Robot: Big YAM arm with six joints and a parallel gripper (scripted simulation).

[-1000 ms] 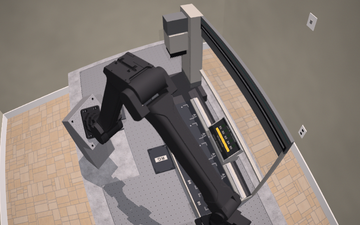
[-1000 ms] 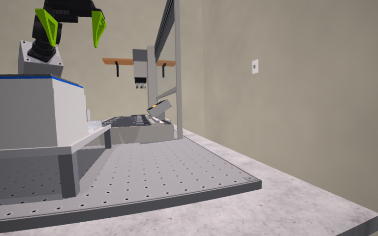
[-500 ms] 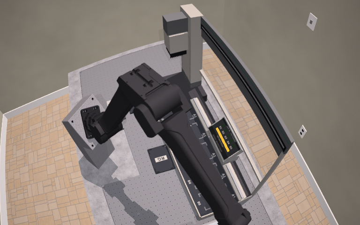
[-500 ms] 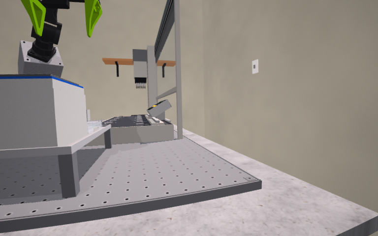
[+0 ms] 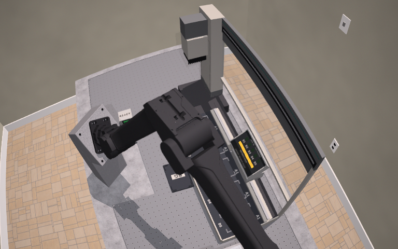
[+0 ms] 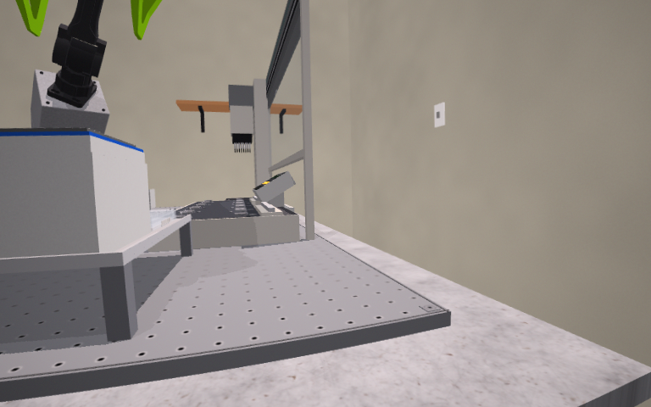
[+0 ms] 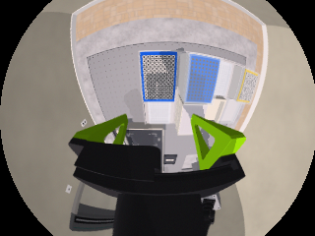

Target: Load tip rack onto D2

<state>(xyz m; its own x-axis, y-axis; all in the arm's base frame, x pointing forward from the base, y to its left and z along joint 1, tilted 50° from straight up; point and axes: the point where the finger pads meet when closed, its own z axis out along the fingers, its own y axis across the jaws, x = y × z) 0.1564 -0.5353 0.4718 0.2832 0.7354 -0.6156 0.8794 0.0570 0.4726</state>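
My gripper [image 6: 87, 34] [image 7: 158, 117] has green fingers that stand wide open with nothing between them, high above the SHELF [image 6: 119, 261]. In the wrist view a blue-rimmed tip rack [image 7: 159, 77] with a grey field of pale rings lies straight below. Beside it is a rack [image 7: 203, 79] showing a plain blue plate, and farther right a yellow-rimmed one [image 7: 250, 86]. In the exterior view a tall white rack with a blue top edge [image 6: 71, 192] stands on the SHELF. The deck [image 5: 218, 217] [image 6: 240, 211] shows labels D4 and D5; the arm hides D2.
The regrip nest RG [image 5: 178, 176] lies beside the deck. The READY key [image 5: 125, 114] stands behind the arm's base. The liquid handler's pipetting head [image 5: 193, 38] [image 6: 241, 119] hangs at the far end of its gantry. A tilted status panel [image 5: 247, 154] stands by the deck's rail.
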